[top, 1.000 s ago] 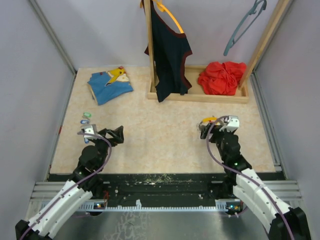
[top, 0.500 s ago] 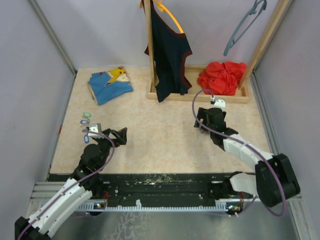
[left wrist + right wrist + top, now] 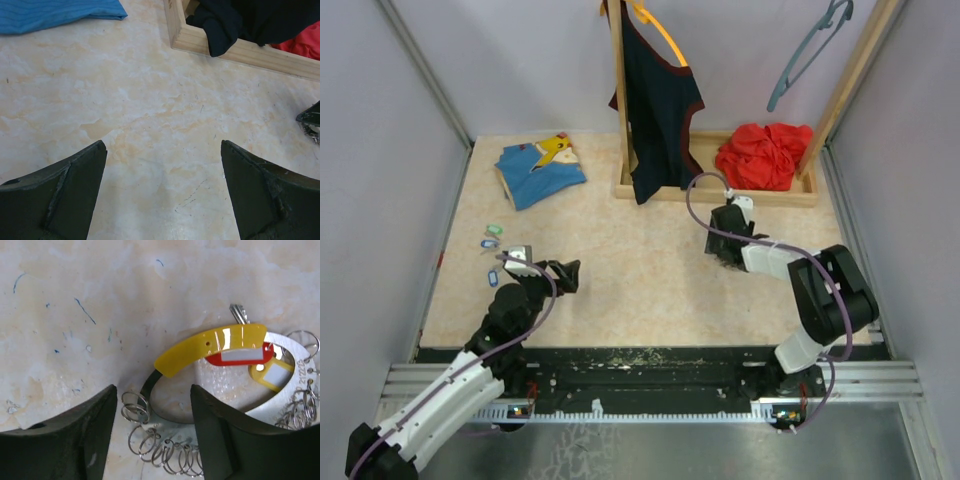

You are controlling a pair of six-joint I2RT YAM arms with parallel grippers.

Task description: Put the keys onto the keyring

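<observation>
At the far left the keys (image 3: 492, 230) lie loose, two others already threaded; the keyring (image 3: 210, 349) sits under my right gripper (image 3: 152, 400), jaws apart, left gripper (image 3: 163, 155) likewise, both empty.

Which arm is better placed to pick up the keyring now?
Right. The right gripper, open, is directly over the keyring, jaws either side of its band. The left gripper, also open, sits across the table, nearer the keys.

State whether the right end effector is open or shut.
Open. The right end effector has its fingers wide apart over the keyring.
</observation>
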